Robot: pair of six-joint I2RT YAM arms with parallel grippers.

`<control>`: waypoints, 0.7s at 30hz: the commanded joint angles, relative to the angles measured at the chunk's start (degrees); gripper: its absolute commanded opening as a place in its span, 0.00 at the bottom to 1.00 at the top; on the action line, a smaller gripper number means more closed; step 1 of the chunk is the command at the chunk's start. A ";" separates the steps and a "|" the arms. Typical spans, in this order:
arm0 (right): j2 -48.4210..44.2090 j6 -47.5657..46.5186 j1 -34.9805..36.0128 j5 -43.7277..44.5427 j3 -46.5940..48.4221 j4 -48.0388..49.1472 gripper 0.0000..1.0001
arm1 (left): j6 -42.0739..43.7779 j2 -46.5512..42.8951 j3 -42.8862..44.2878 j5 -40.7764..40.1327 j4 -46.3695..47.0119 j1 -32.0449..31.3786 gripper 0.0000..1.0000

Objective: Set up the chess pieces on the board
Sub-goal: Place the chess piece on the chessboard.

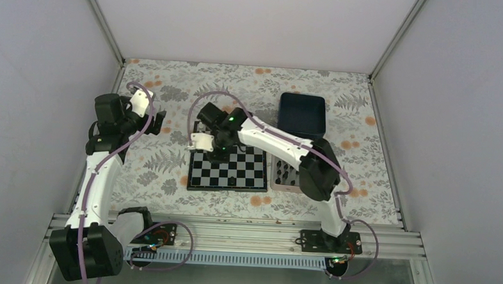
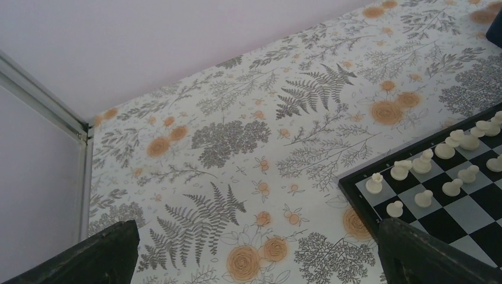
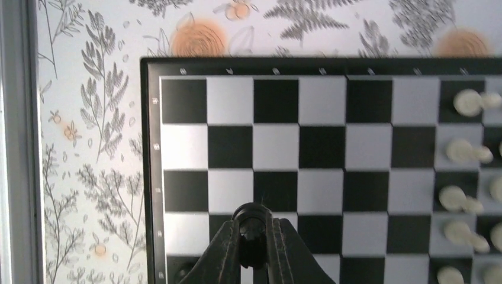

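Right gripper (image 3: 253, 234) pinches chess piece (image 3: 253, 216) — black, round-topped.

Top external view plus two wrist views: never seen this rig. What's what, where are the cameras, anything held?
Two robot arms with two-finger grippers are bolted at the near edge of a floral-covered table. The top view looks down from above and behind them; the other two come from cameras on the wrists. On the table: a chessboard with white pieces along one edge, a dark blue tray, and a pinkish-beige tray holding black pieces. The right gripper is over the board, shut on one black chess piece. The left gripper is open and empty, beside the board.
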 commanded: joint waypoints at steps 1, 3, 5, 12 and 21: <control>5.03 -1.52 3.26 -2.38 5.21 -0.84 0.06 | 0.69 -1.12 0.50 -1.43 -0.66 0.26 1.00; 6.97 -1.55 4.67 -2.68 6.91 -0.89 0.06 | 0.85 -1.36 0.14 -1.64 -0.54 0.34 1.00; 9.22 -1.60 5.65 -2.73 8.39 -1.16 0.06 | 0.88 -1.42 -0.02 -1.56 -0.42 0.35 1.00; 14.64 -1.87 7.55 -1.85 13.02 -1.86 0.06 | 0.96 -1.56 -0.44 -1.31 -0.12 0.35 1.00; 18.05 -2.26 9.80 -0.66 13.97 -3.91 0.07 | 1.02 -1.39 -0.65 -0.96 0.42 0.43 1.00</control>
